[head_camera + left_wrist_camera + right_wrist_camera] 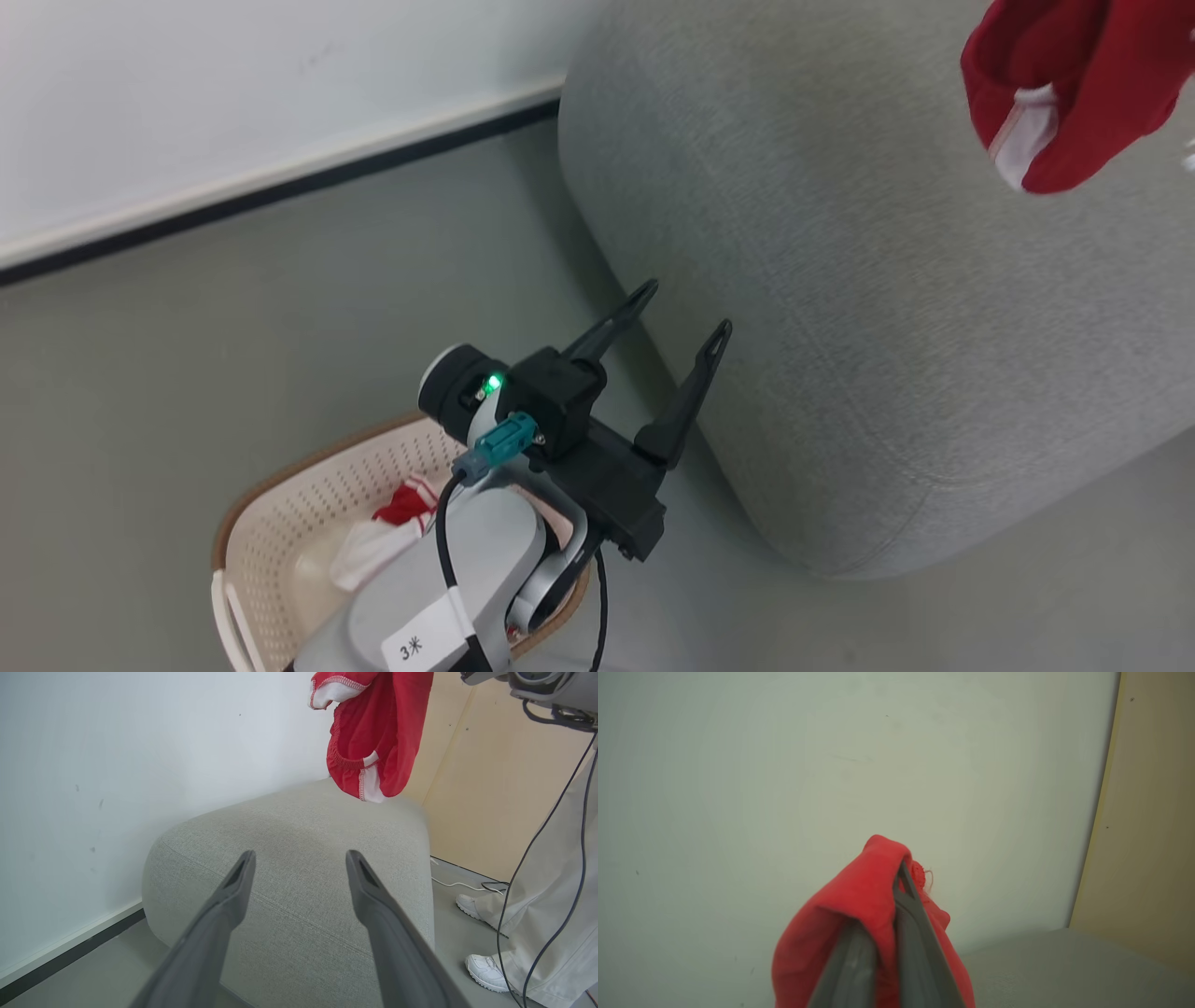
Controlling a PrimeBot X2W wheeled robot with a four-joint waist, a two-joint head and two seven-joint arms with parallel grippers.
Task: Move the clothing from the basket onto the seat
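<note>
My right hand grips a red jersey that hangs above the seat. My left hand gapes wide, empty, near the seat's edge; more red clothing lies in the basket below.

Even, bright, diffuse light; no glare.
Faint shadow beside the seat; wrist views bow at edges; close clothing soft.

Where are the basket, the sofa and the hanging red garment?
basket (308, 509), head view, on its perforated cream wall.
sofa (840, 327), head view, on its grey upholstered side.
red garment (387, 728), left wrist view, on the hanging red fabric.
</note>
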